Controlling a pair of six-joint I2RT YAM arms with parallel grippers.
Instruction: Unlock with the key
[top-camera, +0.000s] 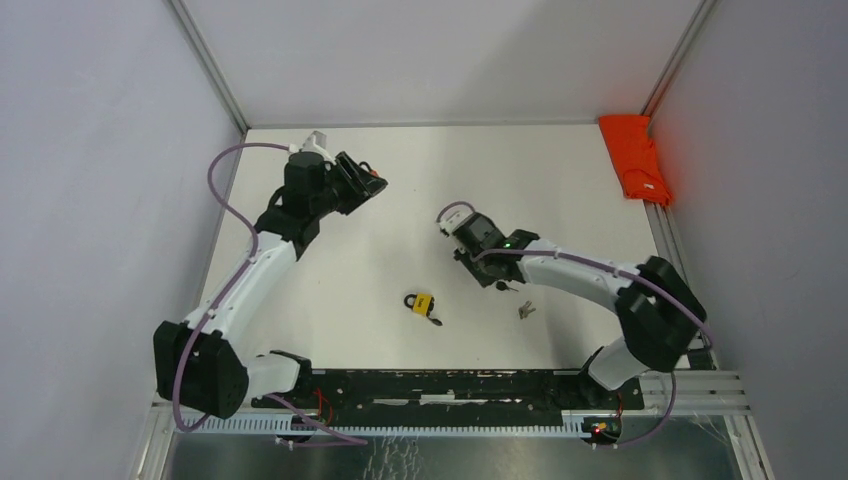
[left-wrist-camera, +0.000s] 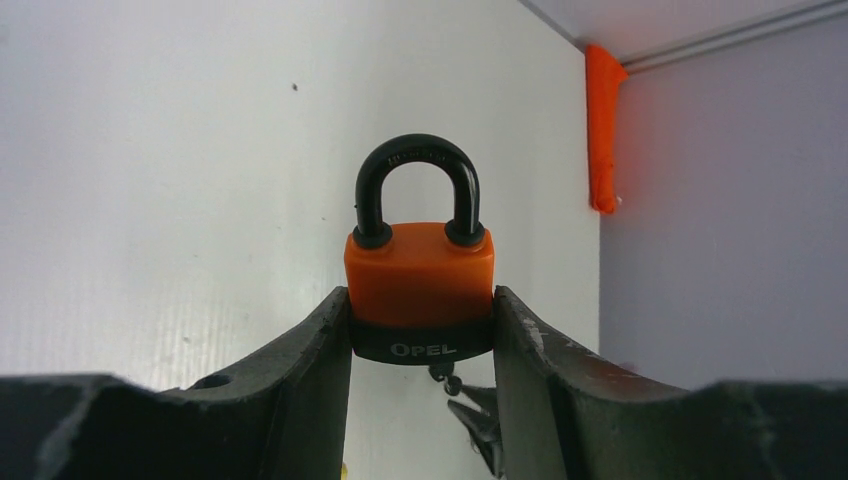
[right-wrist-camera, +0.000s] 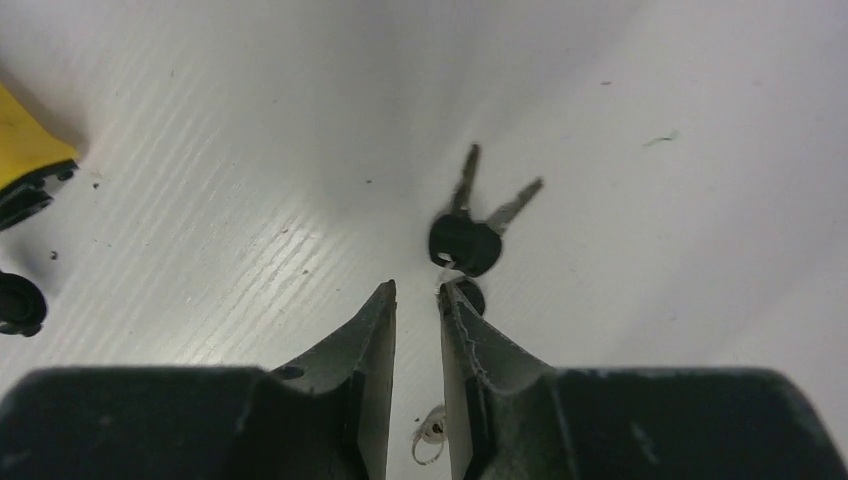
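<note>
My right gripper (right-wrist-camera: 417, 290) hangs low over the table (top-camera: 330, 290), its fingers parted by a narrow gap with nothing between them. The keys (right-wrist-camera: 465, 238) lie just ahead of the tips, a little toward the right finger. Their black heads are nearest me and both blades point away, fanned slightly apart, so I judge the reach to be short and forward onto the heads. My left gripper (left-wrist-camera: 420, 297) is well off at the far left, held up and pinching the orange lock (left-wrist-camera: 420, 270) by its sides with the shackle pointing out past the fingertips. The right arm is clearly the nearer one to the keys. The overhead view shows how far apart lock and keys are, and a yellow lock (top-camera: 422, 302) lying between the arms. It hides the keys' lie under my wrist, and only the right wrist view gives me that.
</note>
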